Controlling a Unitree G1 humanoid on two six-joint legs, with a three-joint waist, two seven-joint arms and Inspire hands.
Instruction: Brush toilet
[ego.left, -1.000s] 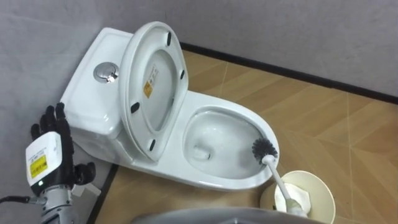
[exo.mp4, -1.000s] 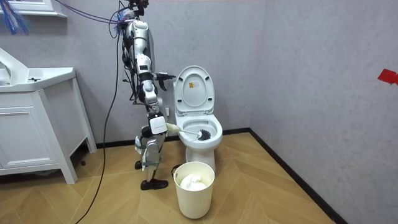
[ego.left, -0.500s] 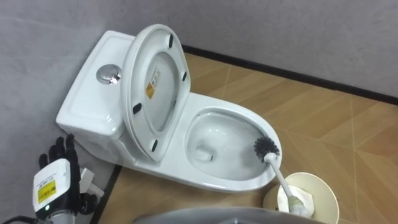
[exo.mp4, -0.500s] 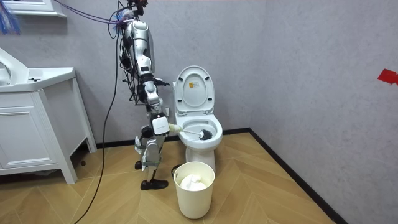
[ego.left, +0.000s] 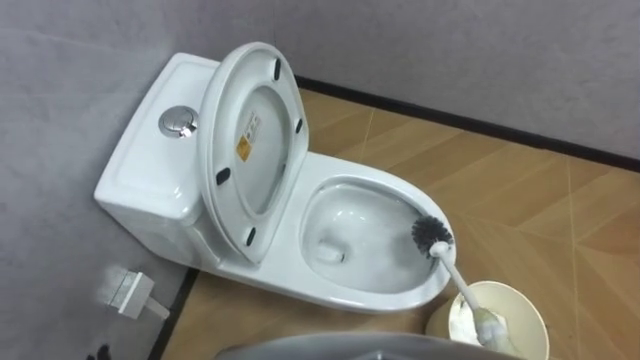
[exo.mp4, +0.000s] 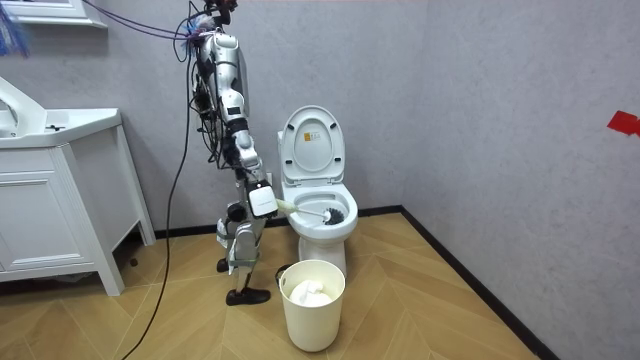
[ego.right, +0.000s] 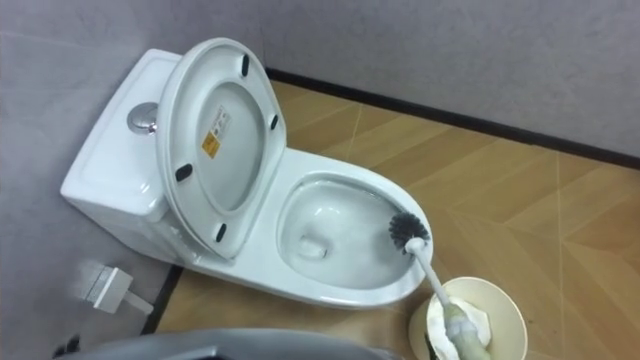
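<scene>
Brushing looks begun but far from done: the toilet brush (ego.left: 432, 235) rests its bristles against the inner wall of the bowl (ego.left: 340, 215) at centre right, the right hand (exo.mp4: 262, 201) curled round its handle, the remaining wall probably unscrubbed, and the left hand (ego.left: 100, 353) peeks in at bottom left.

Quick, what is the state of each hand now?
Left hand: cannot be told.
Right hand: closed on the white-handled, black-bristled toilet brush.
</scene>
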